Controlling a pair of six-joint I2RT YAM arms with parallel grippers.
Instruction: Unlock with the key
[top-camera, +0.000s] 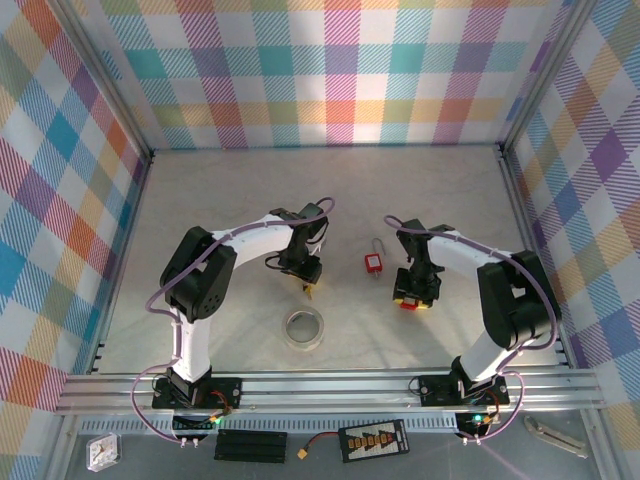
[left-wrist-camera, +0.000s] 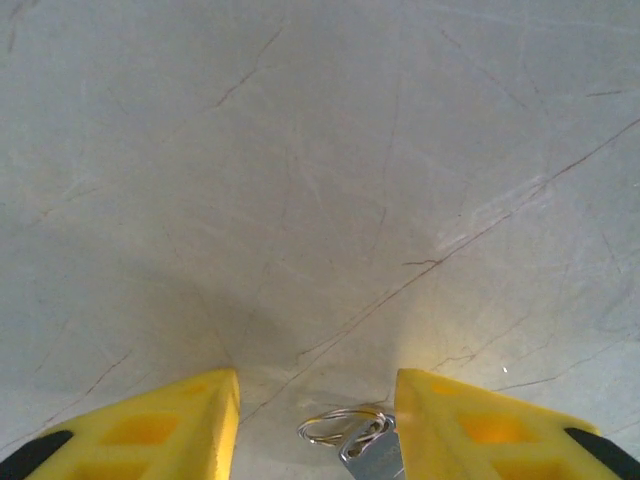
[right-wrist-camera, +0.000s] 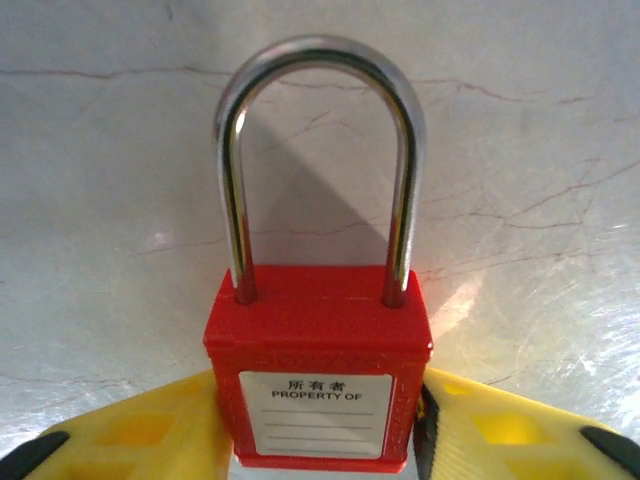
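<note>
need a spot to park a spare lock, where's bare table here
Widest bare patch: the far table, between the red padlock and the back wall. Also free: the strip between the left arm and the left wall. Crowded: the middle, where the left gripper, padlock, right gripper and tape roll cluster.

Padlock (right-wrist-camera: 320, 320): red body, white "PROPERTY OF" label, steel shackle closed, set between the right gripper (right-wrist-camera: 322, 400) yellow fingers
Key (left-wrist-camera: 372, 462): silver, on a wire ring, against the scratched grey tabletop
</note>
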